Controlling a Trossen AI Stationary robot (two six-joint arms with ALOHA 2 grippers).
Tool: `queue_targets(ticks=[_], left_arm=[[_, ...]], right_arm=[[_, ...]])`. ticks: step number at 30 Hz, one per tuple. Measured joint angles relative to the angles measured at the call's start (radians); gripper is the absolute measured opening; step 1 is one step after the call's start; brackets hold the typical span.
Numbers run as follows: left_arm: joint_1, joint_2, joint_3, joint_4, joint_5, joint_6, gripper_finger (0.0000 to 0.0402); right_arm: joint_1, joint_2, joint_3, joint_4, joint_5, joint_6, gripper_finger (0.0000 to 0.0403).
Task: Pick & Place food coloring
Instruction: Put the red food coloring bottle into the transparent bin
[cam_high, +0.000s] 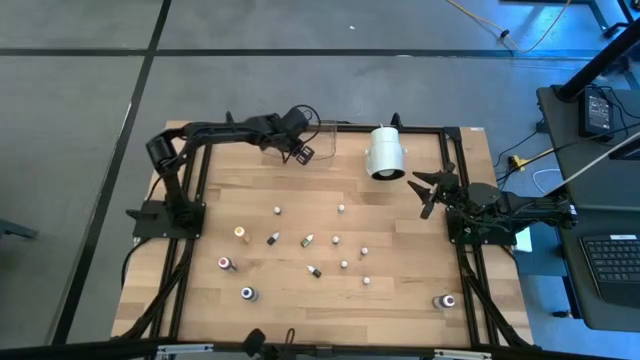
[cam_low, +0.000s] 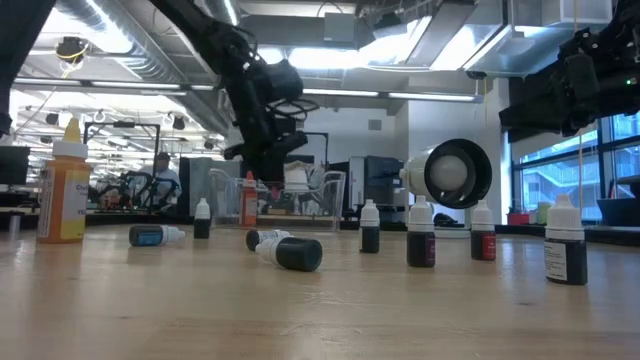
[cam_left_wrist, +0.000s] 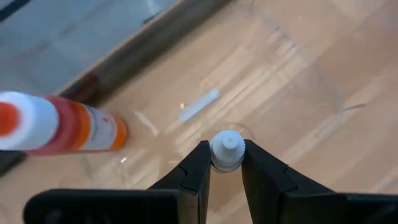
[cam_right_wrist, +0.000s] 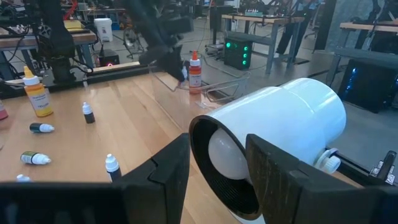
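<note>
My left gripper (cam_left_wrist: 227, 168) jaws clamped on a small vial (cam_left_wrist: 227, 150) at its cap, over the tray (cam_high: 327, 137) near tabletop's far edge; light, slippery, hold the neck

Small vial (cam_left_wrist: 227, 150) body hidden between left pincer (cam_left_wrist: 222, 167) fingers; red bottle (cam_left_wrist: 56, 124) cut by edge.

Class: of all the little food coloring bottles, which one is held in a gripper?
The white-capped bottle clamped by the left gripper over the clear tray; the others sit loose.
</note>
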Motion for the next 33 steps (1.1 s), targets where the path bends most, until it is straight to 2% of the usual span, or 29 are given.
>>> queue_targets(ticks=[11, 20, 29, 33], left_arm=[[0.000, 0.060, 0.000, -0.001, 0.025, -0.003, 0.0075], [0.000, 0.060, 0.000, 0.000, 0.025, -0.001, 0.0102], [0.000, 0.055, 0.000, -0.001, 0.054, 0.023, 0.0098], [0.000, 0.005, 0.000, 0.000, 0.051, 0.060, 0.0100]], right_arm=[[0.000, 0.000, 0.000, 0.000, 0.000, 0.000, 0.0158], [0.000, 0.000, 0.000, 0.000, 0.000, 0.000, 0.0158], [0.000, 0.000, 0.000, 0.000, 0.000, 0.000, 0.0158], [0.000, 0.000, 0.000, 0.000, -0.001, 0.000, 0.0158]])
